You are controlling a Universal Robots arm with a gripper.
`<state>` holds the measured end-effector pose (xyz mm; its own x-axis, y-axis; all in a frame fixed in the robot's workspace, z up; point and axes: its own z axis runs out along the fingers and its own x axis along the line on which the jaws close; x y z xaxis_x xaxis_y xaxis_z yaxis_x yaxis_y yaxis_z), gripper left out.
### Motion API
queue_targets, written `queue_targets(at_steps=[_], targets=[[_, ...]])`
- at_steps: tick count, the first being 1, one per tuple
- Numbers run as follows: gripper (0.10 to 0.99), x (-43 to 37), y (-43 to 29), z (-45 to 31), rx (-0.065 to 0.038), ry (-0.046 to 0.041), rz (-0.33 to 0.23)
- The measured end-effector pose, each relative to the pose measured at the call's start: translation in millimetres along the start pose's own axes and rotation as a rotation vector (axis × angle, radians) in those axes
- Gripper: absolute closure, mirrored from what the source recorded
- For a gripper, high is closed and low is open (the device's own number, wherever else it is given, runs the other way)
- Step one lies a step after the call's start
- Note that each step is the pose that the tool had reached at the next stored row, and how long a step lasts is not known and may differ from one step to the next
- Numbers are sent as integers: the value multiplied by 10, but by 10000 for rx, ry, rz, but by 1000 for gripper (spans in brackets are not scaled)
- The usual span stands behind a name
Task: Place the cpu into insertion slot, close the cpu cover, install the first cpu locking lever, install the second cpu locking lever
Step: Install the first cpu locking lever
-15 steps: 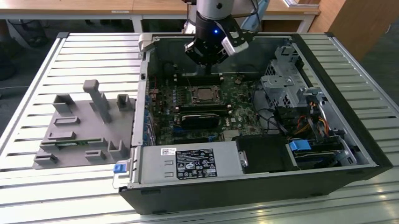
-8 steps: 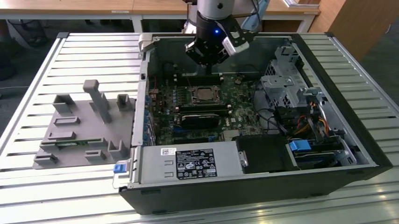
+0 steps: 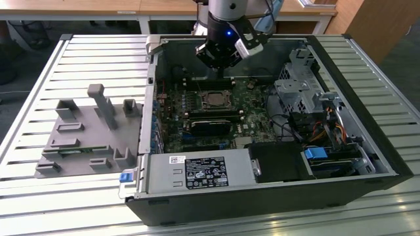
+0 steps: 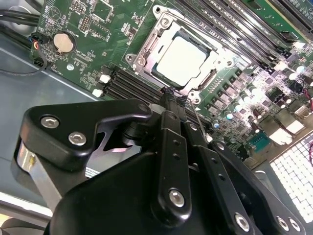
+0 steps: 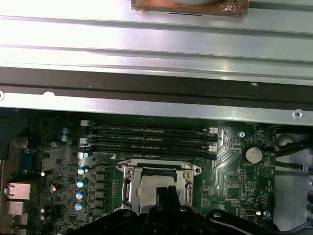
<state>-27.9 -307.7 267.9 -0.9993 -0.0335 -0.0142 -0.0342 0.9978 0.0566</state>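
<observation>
Silver cpu (image 4: pixel 182 61) sits framed by cpu cover (image 4: pixel 145 49).

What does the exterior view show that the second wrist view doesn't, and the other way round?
The exterior view adds the whole open case, the slatted table, a grey fixture at the exterior view's left of the case, the power supply and the drive cage. The second wrist view adds a coin battery and a close look at the cover lying flat around the cpu. Both share the gripper over the green board near the cpu, and the memory slots.
</observation>
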Motion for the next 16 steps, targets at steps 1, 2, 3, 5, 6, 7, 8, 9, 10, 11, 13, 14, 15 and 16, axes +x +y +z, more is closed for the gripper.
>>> queue_targets(at_steps=[1,2,3,5,6,7,8,9,10,11,13,14,15,16], targets=[[980,-2,0,0,0,0,0],[980,-4,0,0,0,0,0],[980,-7,0,0,0,0,0],[980,-11,0,0,-1,0,0],[980,-13,0,0,0,0,0],[980,-15,-1,0,0,0,0],[980,-17,-1,0,0,0,0],[980,-20,-1,0,0,0,0],[973,-21,-1,0,0,0,1],[973,-21,-1,0,0,-1,1],[918,-18,0,0,0,0,1],[918,-16,0,0,1,0,1],[918,-13,0,0,0,1,0],[918,-11,0,0,1,1,0]])
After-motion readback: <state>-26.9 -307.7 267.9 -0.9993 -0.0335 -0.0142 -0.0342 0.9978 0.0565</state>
